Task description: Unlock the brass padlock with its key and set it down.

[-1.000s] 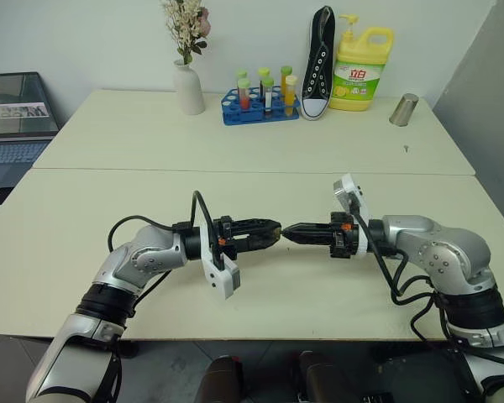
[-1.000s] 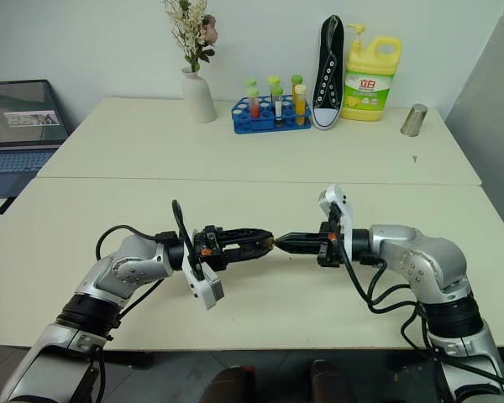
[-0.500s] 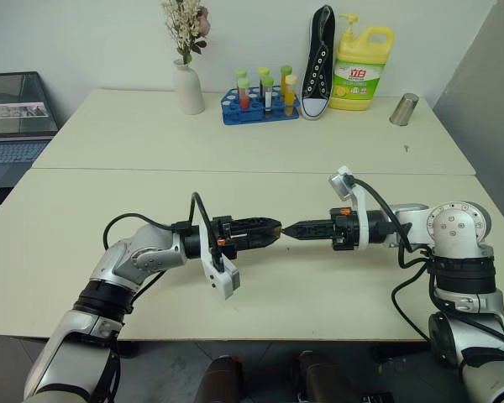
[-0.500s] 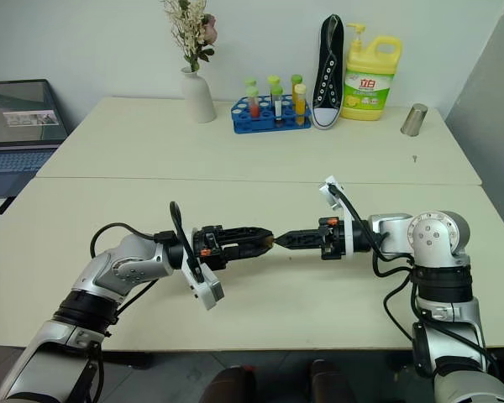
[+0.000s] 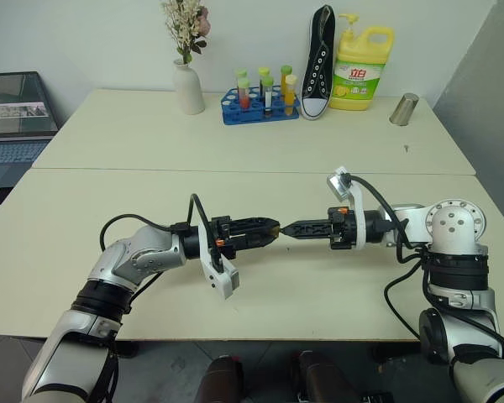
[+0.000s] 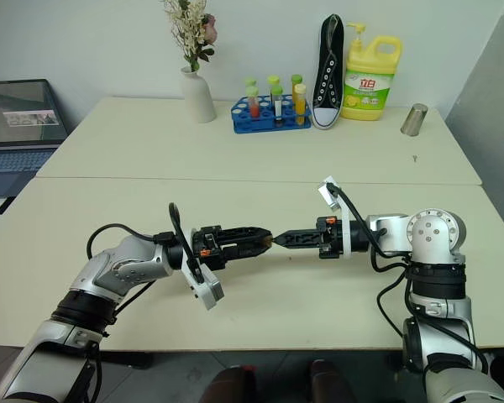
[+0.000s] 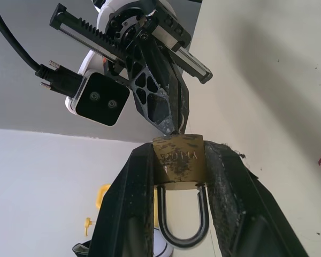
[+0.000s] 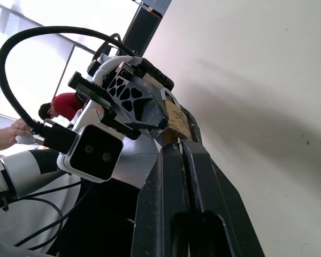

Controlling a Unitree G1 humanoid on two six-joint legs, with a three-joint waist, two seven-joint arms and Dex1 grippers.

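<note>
The small brass padlock (image 7: 178, 161) is clamped between the left pincer's (image 7: 177, 176) fingers, silvery shackle closed, held above the tabletop (image 5: 319, 277).

Two cream tables (image 5: 109, 210) butted w/ a seam across. Far table, along back edge: white vase (image 5: 187, 87) w/ dried flowers left of centre, blue tube rack (image 5: 260, 104) w/ coloured tubes mid, black sneaker (image 5: 318, 60) stood on end just right of rack, yellow detergent jug (image 5: 361, 69) beside it, metal cup (image 5: 403, 109) near back-right corner. Tiny dark speck (image 5: 406, 149) in front of cup. Near table: nothing seen lying on it.
</note>
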